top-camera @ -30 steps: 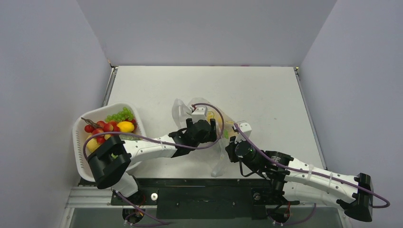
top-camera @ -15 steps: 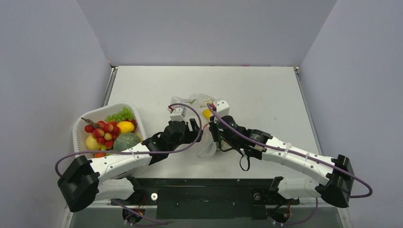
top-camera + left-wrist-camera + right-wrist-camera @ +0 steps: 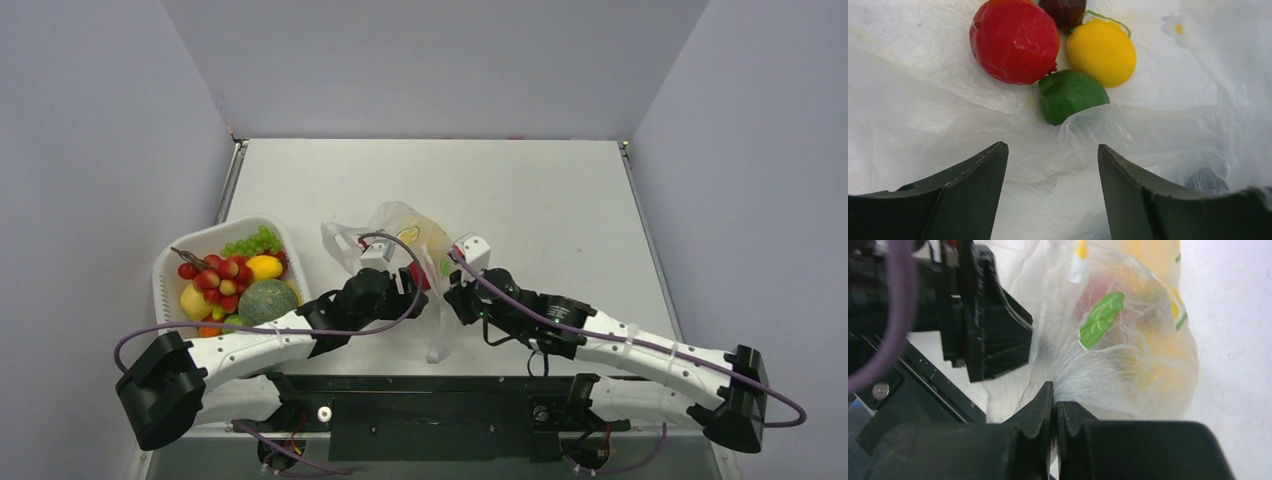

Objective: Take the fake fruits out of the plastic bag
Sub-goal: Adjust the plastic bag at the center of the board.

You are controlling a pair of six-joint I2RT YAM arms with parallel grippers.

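**A:** How many fruits is the left wrist camera showing inside the plastic bag (image 3: 923, 100)?

**B:** Four, bunched together on the film. There is one red fruit (image 3: 1014, 40), one yellow fruit (image 3: 1102, 50), one green fruit (image 3: 1070, 95), and one dark brown fruit (image 3: 1063, 10) that the top edge is cutting off.

**A:** And what is the left gripper (image 3: 1050, 150) doing?

**B:** It is hovering just short of the green fruit. Its jaws are standing spread, with only crinkled film showing between them.

**A:** What is the right wrist camera adding?

**B:** The right gripper (image 3: 1054, 395) is pinching a gather of bag film, jaws pressed together on it. Through the film the contents are showing only as blurred red and yellow shapes and a green patch, so I cannot count them there.

**A:** And from above?

**B:** The bag is lying on the tabletop (image 3: 540, 200) with the two grippers meeting at its near side and covering part of it. One white basket (image 3: 163, 300) is sitting at the tabletop's left edge, apart from the bag. It is holding heaped fruits (image 3: 235, 280) that are too crowded to count.
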